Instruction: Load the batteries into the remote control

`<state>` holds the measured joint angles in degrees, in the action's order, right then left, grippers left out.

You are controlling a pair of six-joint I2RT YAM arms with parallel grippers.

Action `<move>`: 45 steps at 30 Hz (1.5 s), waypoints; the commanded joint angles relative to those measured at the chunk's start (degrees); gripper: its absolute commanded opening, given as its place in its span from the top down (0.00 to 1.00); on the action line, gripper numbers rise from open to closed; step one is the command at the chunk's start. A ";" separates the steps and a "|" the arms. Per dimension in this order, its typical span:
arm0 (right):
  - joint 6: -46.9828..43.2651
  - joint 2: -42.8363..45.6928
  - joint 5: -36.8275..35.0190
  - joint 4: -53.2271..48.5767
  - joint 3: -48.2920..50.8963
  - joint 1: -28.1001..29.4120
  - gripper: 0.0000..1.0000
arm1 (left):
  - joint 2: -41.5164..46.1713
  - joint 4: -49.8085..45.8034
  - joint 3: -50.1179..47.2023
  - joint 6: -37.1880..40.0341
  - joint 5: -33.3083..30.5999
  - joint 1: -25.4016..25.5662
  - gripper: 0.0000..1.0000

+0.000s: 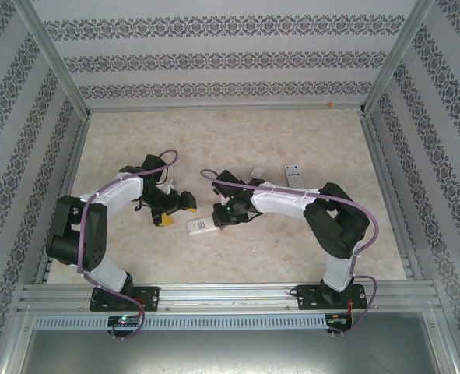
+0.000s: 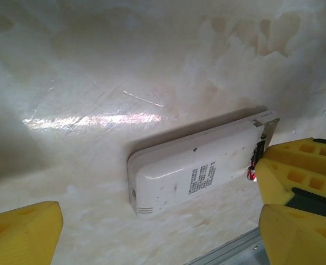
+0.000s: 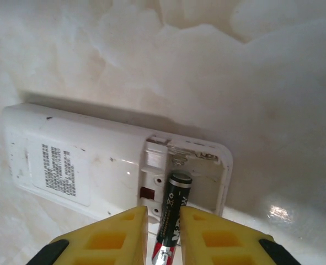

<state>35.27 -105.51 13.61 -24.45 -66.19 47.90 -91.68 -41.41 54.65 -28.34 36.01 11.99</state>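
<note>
The remote control (image 3: 91, 160) lies face down on the counter (image 3: 234, 66), with its compartment uncovered. Our right hand (image 3: 164, 215) pinches one battery (image 3: 175, 199), whose tip is inside the compartment but not yet flat. Our left hand (image 2: 160, 234) hovers spread beside the remote. We judge this first battery half seated; a second one is probably left.

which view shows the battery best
Right wrist: the battery is close up between the right gripper's fingers, tip in the remote's open compartment. Left wrist catches a sliver at the remote's end; top external, too small to tell.
</note>
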 commanded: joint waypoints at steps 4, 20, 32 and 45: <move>0.59 2.36 -0.15 -1.28 -0.71 0.53 0.77 | -1.85 -4.29 1.73 3.44 0.93 0.04 0.10; 2.70 3.15 -0.51 -0.52 2.51 0.78 0.76 | -8.66 -6.52 3.61 7.46 6.04 3.00 0.26; 2.17 -0.56 0.44 -0.43 0.00 0.89 0.79 | -11.39 -6.71 3.49 8.13 6.44 3.12 0.30; 1.08 -1.98 -1.05 -0.51 -1.35 0.88 0.84 | -15.76 -7.28 3.66 9.96 3.45 3.73 0.47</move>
<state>37.21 -106.02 13.34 -25.06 -65.98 48.27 -104.27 -48.47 58.70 -20.60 39.44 14.24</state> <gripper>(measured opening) 0.165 0.541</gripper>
